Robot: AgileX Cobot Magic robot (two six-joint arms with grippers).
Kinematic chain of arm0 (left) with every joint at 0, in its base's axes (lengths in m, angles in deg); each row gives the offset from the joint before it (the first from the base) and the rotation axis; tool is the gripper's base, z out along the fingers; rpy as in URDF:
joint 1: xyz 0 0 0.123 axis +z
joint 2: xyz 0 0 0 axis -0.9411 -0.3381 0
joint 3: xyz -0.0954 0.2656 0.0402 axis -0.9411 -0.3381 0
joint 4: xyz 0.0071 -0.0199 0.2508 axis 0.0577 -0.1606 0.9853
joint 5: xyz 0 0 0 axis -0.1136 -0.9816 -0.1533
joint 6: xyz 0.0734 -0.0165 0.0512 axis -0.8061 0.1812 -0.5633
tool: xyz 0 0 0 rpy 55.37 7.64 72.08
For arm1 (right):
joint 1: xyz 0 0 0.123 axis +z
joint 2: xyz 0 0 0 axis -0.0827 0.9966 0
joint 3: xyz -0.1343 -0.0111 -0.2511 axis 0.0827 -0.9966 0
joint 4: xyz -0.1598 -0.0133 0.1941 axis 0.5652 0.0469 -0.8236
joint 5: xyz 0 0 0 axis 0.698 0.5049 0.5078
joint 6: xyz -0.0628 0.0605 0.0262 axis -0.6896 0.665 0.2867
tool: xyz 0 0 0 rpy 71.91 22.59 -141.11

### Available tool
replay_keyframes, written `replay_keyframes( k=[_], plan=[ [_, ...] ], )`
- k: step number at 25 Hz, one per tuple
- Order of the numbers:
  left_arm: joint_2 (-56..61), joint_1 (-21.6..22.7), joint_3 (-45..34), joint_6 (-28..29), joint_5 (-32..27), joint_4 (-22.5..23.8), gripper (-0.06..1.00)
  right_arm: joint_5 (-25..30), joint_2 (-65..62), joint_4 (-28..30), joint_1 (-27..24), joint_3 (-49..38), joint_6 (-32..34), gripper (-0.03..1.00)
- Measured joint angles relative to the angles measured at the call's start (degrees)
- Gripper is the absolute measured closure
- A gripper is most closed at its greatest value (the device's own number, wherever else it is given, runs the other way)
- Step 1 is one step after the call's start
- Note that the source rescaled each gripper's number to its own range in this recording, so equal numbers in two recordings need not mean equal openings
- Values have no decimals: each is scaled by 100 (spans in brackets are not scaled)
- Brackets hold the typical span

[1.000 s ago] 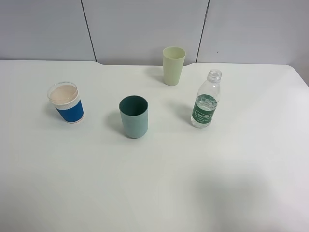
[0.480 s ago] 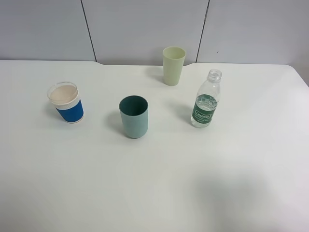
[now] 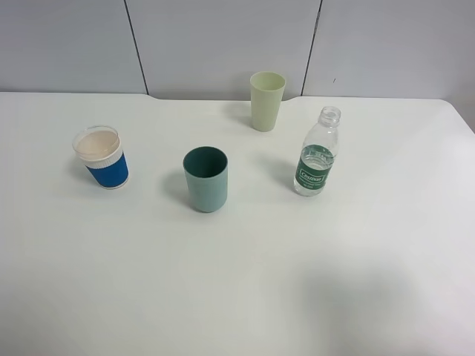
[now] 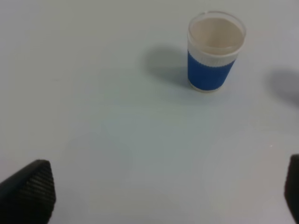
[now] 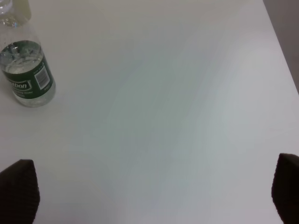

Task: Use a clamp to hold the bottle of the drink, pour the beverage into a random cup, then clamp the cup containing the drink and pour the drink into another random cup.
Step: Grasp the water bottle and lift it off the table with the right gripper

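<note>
left tool (image 4: 161, 193) and right tool (image 5: 153, 191) both gape wide, holding nothing.

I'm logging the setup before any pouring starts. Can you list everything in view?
bottle: one, clear with dark green label, part-filled with clear liquid, right side of table.
teal tumbler: one, teal, darker inside, centre.
blue-banded cup: one, blue band, white rim, cream inside, left side.
pale yellow-green cup: one, near the far edge.
table: one, white, under everything.
wall panels: grey, behind the table.
left gripper: one, black jaws open, holding nothing, facing the blue-banded cup.
right gripper: one, black jaws open, holding nothing, bottle in its view.
</note>
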Motion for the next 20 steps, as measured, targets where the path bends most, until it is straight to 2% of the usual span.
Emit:
replay_keyframes(
  k=[20],
  plan=[
    [0,0,0,0,0,0,-6,0,0,0,0,0,0,-3]
  ],
)
